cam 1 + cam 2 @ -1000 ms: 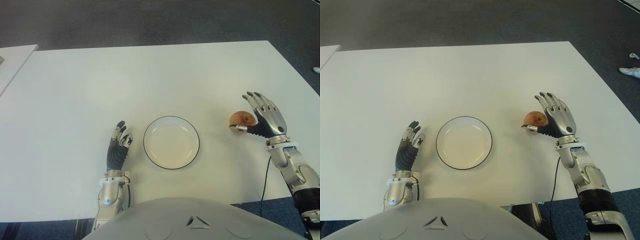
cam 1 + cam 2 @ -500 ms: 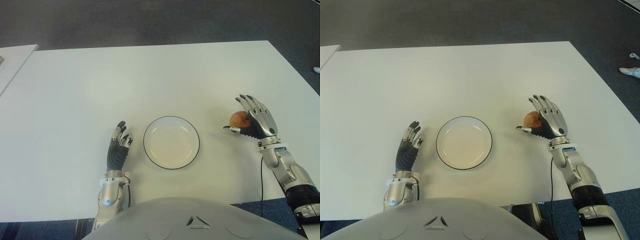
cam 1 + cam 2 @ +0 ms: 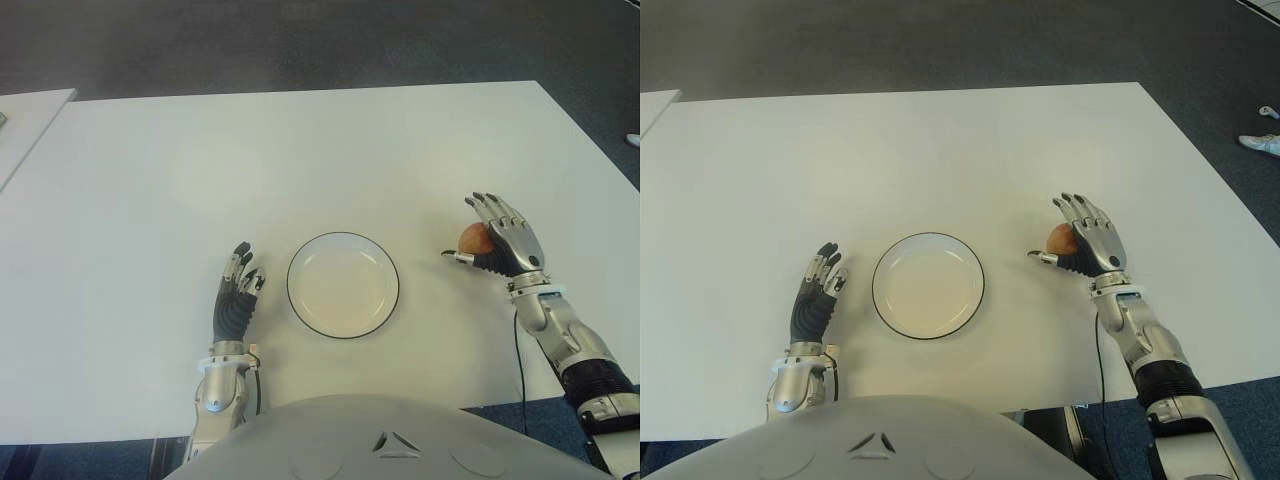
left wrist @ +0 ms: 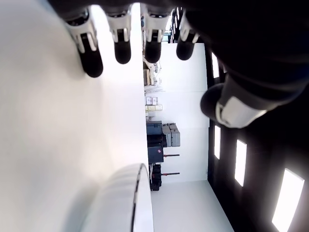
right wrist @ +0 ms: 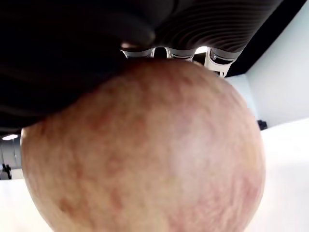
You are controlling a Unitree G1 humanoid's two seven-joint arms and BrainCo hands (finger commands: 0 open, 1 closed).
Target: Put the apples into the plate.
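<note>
Right hand (image 3: 500,243): fingers spread, palm against apple (image 3: 474,239), not clasped. Left hand (image 3: 236,297): relaxed beside plate (image 3: 343,285). Risk: apple rolls away if nudged before fingers close.

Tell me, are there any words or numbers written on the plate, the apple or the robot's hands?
None that can be read.
The plate is plain white with a dark rim.
The apple, against the right hand, shows no sticker.
The left hand, left of the plate, shows no lettering.
</note>
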